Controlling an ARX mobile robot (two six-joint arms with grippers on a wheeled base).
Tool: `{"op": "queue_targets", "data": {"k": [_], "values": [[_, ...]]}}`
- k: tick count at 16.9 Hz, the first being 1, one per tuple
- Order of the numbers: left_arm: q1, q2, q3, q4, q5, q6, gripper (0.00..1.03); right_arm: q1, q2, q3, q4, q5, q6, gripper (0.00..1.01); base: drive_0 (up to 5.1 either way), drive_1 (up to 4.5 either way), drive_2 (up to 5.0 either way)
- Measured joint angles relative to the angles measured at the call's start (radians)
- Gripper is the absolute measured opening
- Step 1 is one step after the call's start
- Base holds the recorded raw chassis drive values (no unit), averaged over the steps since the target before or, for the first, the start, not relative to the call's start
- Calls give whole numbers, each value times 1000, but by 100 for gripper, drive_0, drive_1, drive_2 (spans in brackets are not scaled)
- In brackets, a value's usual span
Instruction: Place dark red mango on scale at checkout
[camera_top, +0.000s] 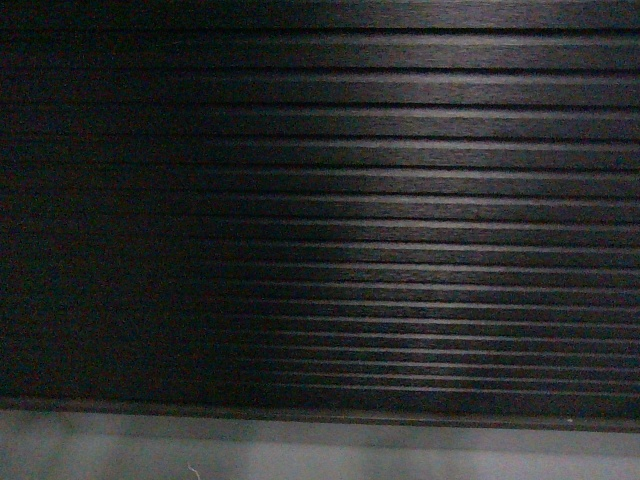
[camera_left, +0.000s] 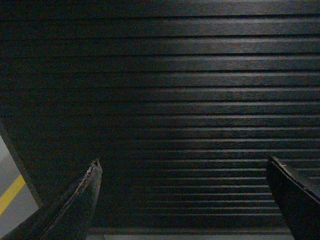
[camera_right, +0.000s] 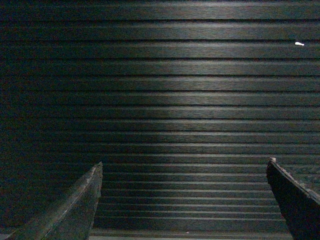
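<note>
The black ribbed front of the checkout (camera_top: 400, 220) fills the head view, close up. It also fills the left wrist view as the checkout (camera_left: 190, 100) and the right wrist view as the checkout (camera_right: 180, 100). My left gripper (camera_left: 184, 162) is open, its dark fingers wide apart with nothing between them. My right gripper (camera_right: 185, 164) is open and empty too, facing the same ribbed panel. Neither gripper shows in the head view. The dark red mango and the scale are out of view.
A strip of grey floor (camera_top: 300, 450) runs along the foot of the counter. In the left wrist view, grey floor with a yellow line (camera_left: 10, 194) shows past the counter's left edge. A small white speck (camera_right: 299, 44) sits on the panel.
</note>
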Motion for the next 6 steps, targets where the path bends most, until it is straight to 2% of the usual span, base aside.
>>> {"op": "queue_targets", "data": {"k": [6], "values": [[0,0,0,0,0,0,98,0,0,0,0,0,0,98,0,0,0]]}}
